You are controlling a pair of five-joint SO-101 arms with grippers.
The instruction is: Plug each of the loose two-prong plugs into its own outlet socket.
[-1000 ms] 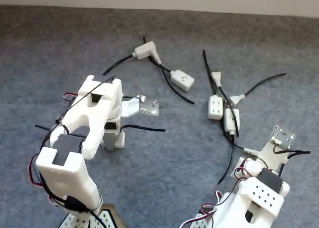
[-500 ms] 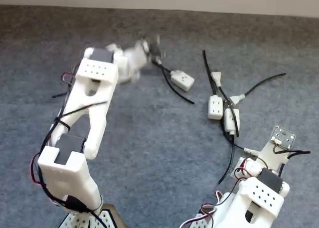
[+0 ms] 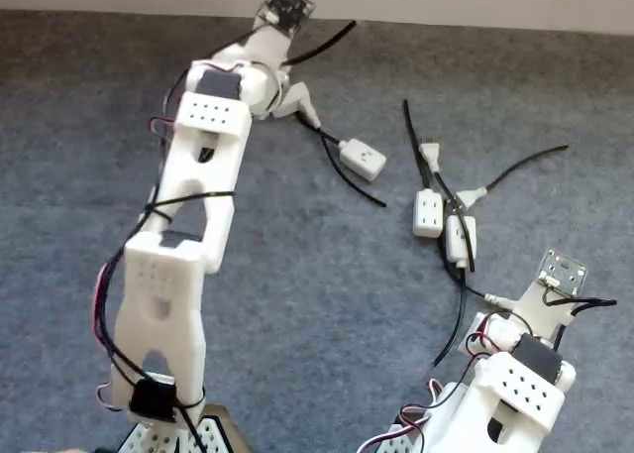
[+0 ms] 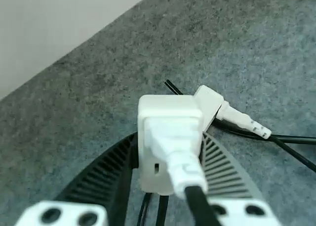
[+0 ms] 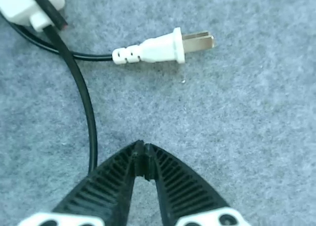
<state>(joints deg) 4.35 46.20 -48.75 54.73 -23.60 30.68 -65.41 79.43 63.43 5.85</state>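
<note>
Starting closest in, my right claw (image 5: pixel 144 154) hangs low over the grey tabletop (image 5: pixel 256 112), its 2 jaws pressed together with nothing between them. Just ahead of it a loose plug (image 5: pixel 158 48) lies flat on its side. Its 2 prongs are bare and point away from its black cord (image 5: pixel 84 97), which runs back beneath a white socket.

Farther out, in the high view, a pair of white sockets (image 3: pixel 428 213) lies side by side with black cords crossing over them. 2 small white plugs (image 3: pixel 430 156) sit just beyond. To their left a single socket (image 3: pixel 363 159) lies apart on its own cord.

Farthest off, my left arm (image 3: pixel 198 195) stretches almost to the tabletop's back edge. My left claw (image 4: pixel 169 137) is clamped on a white socket block (image 4: pixel 168 112), with 1 jaw on each side. A seated plug (image 4: pixel 173 152) sits in the block's face, and its black cord runs toward my wrist. Just beside the block an angled plug (image 4: pixel 210 102) rests on the tabletop. Whether it touches the block I cannot tell.
</note>
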